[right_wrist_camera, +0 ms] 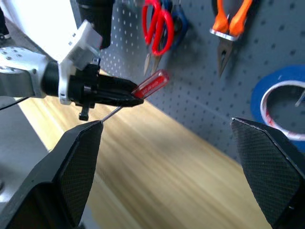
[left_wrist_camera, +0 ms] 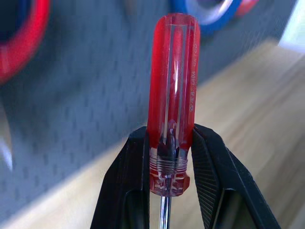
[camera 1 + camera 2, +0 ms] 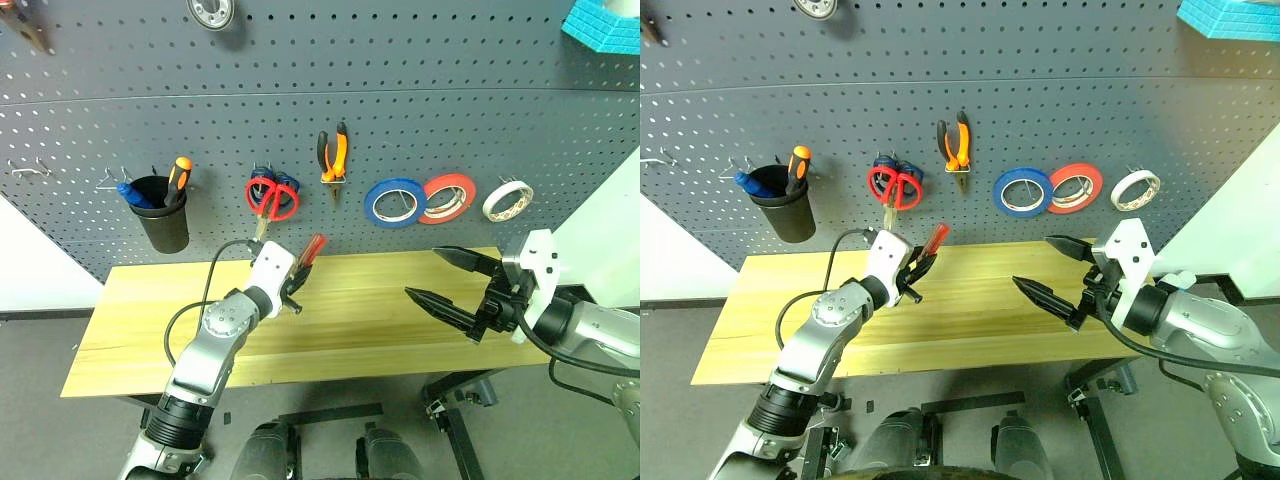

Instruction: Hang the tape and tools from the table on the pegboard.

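Red-handled screwdriver (image 2: 171, 95) is sitting clamped in the left gripper (image 3: 298, 275), raised over the table (image 3: 380, 330) just in front of the pegboard (image 3: 420, 130). Right gripper (image 3: 450, 282) is hanging wide open, empty. Scissors (image 3: 271, 197), pliers (image 3: 333, 152) and tape (image 3: 507, 200) are hanging on hooks.

screwdriver (image 2: 172, 90): handle was clear red plastic, glossy and smooth, ribbed at its collar; shaft was thin bright metal.
left tool (image 2: 167, 191): fingers (image 2: 212, 186) were matt black with a fine cross-hatched grip face.
right tool (image 1: 176, 167): pads (image 1: 264, 167) were matt black, diamond-textured.
desk (image 3: 380, 310): light yellowish wood, visible grain, smooth with a soft sheen.
pegboard (image 3: 400, 120): dark grey, matt, perforated.
pliers (image 3: 333, 152): orange-and-black grips, dull metal jaws.
scissors (image 3: 270, 200): glossy red handles.
tape (image 3: 507, 200): off-white, papery-looking.
cup (image 3: 162, 215): matt black.
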### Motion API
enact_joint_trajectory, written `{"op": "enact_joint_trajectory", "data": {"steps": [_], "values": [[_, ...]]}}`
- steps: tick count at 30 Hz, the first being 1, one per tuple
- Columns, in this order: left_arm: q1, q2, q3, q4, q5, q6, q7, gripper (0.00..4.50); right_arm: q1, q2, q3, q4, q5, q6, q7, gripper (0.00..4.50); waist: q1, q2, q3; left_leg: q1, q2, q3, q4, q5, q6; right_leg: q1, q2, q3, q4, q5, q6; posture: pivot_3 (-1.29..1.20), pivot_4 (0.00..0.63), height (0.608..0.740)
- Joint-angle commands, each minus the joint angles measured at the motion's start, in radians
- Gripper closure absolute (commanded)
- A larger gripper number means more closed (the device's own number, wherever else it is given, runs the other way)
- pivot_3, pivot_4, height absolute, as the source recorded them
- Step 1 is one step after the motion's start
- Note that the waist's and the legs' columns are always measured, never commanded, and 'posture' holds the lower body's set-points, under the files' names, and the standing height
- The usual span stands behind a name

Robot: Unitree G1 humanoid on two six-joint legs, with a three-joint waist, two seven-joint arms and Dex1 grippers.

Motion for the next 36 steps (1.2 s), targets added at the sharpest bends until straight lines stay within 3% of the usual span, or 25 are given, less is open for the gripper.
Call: {"op": "enact_joint_trajectory", "data": {"steps": [1, 7, 18, 29, 36], "values": [[-0.028, -0.006, 0.001, -0.071, -0.013, -0.084, -0.026, 3.64, -0.023, 0.007, 0.000, -0.010, -0.004, -0.024, 0.014, 0.00, 0.000, 0.001, -0.007, 0.000, 0.000, 0.000, 0.000, 0.000, 0.000, 0.000, 0.000, 0.000, 0.000, 0.000, 0.000, -0.03, 0.019, 0.740], [-0.088, -0.009, 0.054, -0.089, 0.006, -0.187, 0.001, 3.64, -0.041, 0.013, -0.047, 0.006, 0.039, -0.033, 0.045, 0.00, -0.001, 0.003, -0.011, 0.001, 0.001, 0.000, 0.008, 0.000, 0.000, 0.001, 0.002, 0.001, 0.009, 0.000, 0.000, -0.04, 0.017, 0.740], [-0.256, 0.070, 0.172, -0.011, 0.091, -0.315, 0.087, 3.64, -0.174, 0.008, -0.135, 0.032, 0.172, -0.056, 0.070, 0.00, 0.002, 0.002, -0.029, 0.005, 0.001, 0.001, 0.010, 0.002, 0.003, 0.004, 0.003, 0.001, 0.009, 0.003, 0.002, -0.01, 0.000, 0.740], [-0.369, 0.216, 0.271, 0.200, 0.173, -0.488, 0.160, 3.64, -0.183, 0.011, -0.098, 0.076, 0.117, -0.078, 0.091, 0.00, 0.022, 0.001, -0.032, 0.005, 0.001, 0.001, 0.010, 0.002, 0.003, 0.004, 0.003, 0.001, 0.010, 0.003, 0.002, 0.01, 0.000, 0.740], [-0.405, 0.256, 0.311, 0.262, 0.184, -0.567, 0.202, 3.64, -0.188, 0.007, -0.087, 0.097, 0.091, -0.083, 0.110, 0.00, 0.024, -0.002, -0.034, 0.004, 0.001, 0.001, 0.011, 0.002, 0.003, 0.004, 0.002, 0.001, 0.010, 0.003, 0.002, 0.02, 0.000, 0.740]]}}
